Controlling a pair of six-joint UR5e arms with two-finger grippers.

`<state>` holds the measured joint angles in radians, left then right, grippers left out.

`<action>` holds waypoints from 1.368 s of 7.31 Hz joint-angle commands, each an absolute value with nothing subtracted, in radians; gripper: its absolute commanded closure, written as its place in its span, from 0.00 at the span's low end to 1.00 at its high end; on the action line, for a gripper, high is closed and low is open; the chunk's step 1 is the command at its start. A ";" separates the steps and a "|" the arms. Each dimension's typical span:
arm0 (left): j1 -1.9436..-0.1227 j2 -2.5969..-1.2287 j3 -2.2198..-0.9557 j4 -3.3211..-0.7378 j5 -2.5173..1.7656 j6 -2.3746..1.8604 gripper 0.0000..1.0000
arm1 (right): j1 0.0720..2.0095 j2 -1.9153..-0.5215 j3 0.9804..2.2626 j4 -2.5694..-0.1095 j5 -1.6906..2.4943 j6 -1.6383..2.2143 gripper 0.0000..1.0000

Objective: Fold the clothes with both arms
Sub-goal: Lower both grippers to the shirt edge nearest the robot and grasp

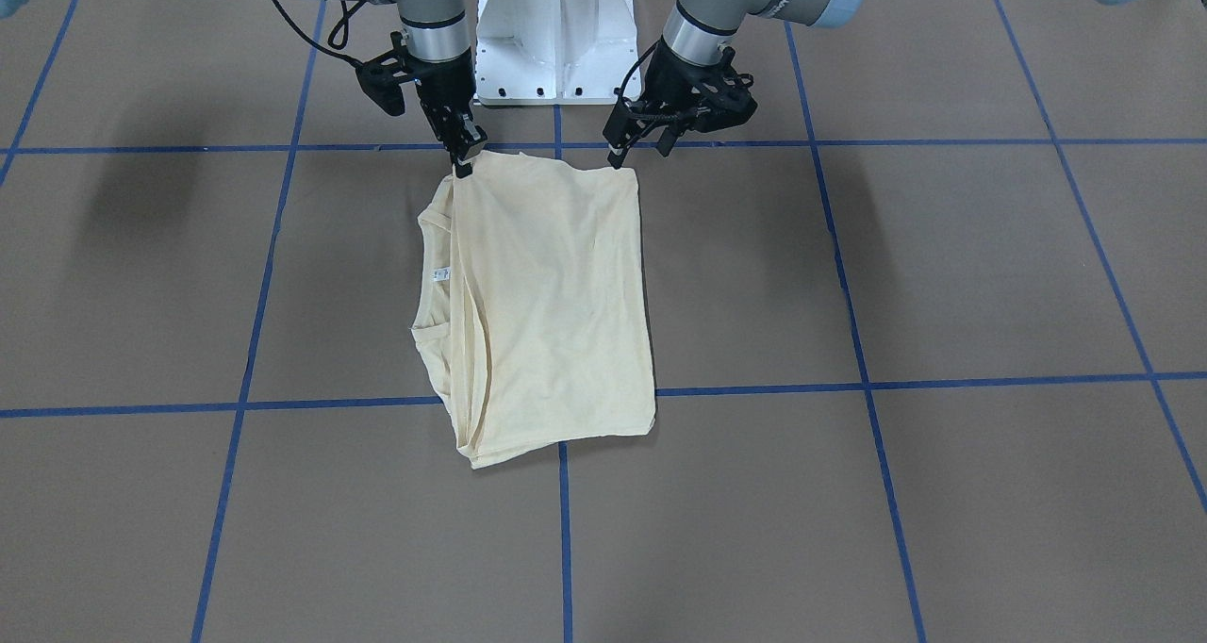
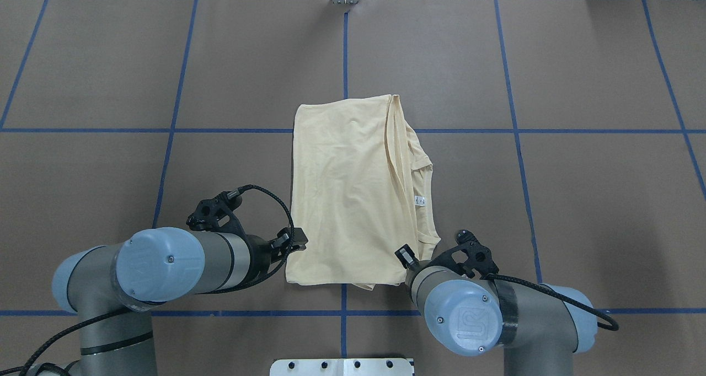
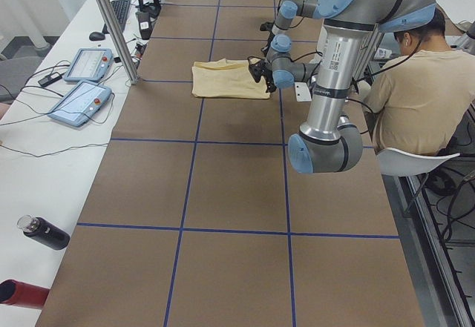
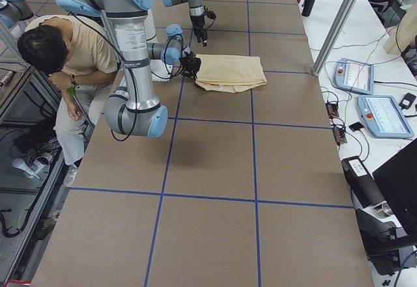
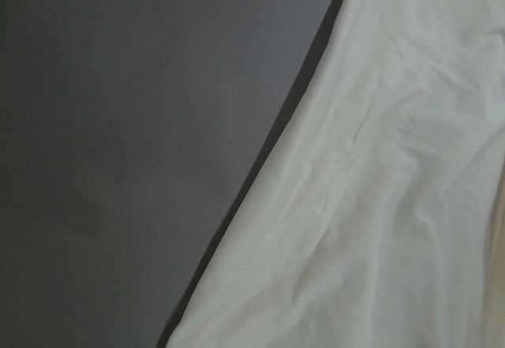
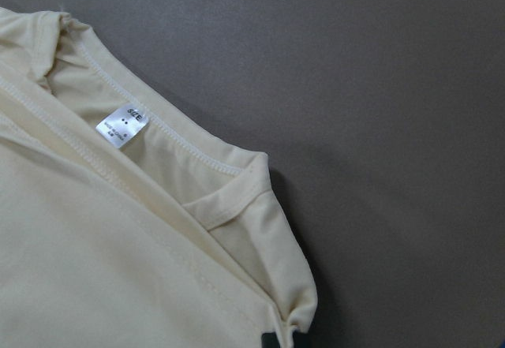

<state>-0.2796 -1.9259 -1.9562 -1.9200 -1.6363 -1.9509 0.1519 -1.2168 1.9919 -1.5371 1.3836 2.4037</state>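
Observation:
The pale cream-yellow shirt (image 1: 556,294) lies folded into a rectangle in the middle of the brown table; it also shows in the overhead view (image 2: 347,199). Its neckline and small white label (image 1: 438,276) face the robot's right; the chest print is hidden. My right gripper (image 1: 463,164) is shut on the shirt's near right corner, which bunches at the bottom of the right wrist view (image 6: 292,316). My left gripper (image 1: 641,153) is open, just beside the near left corner, which lies flat. The left wrist view shows only the shirt's edge (image 5: 379,206) on the table.
The white pedestal base (image 1: 556,40) stands just behind both grippers. Blue tape lines grid the table. A seated person (image 3: 415,82) is beside the robot. Two teach pendants (image 4: 355,75) and a dark bottle (image 3: 44,232) lie on the far-side white bench.

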 commanded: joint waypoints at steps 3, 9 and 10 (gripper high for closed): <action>-0.259 -1.939 -1.879 -1.948 -1.637 -1.979 0.10 | 0.152 -1.218 1.991 -1.537 1.384 2.404 1.00; -0.232 -1.953 -1.833 -2.005 -1.637 -2.000 0.48 | 0.152 -1.219 1.993 -1.537 1.384 2.404 1.00; -0.219 -1.953 -1.833 -2.003 -1.637 -2.012 0.56 | 0.152 -1.220 1.993 -1.537 1.384 2.404 1.00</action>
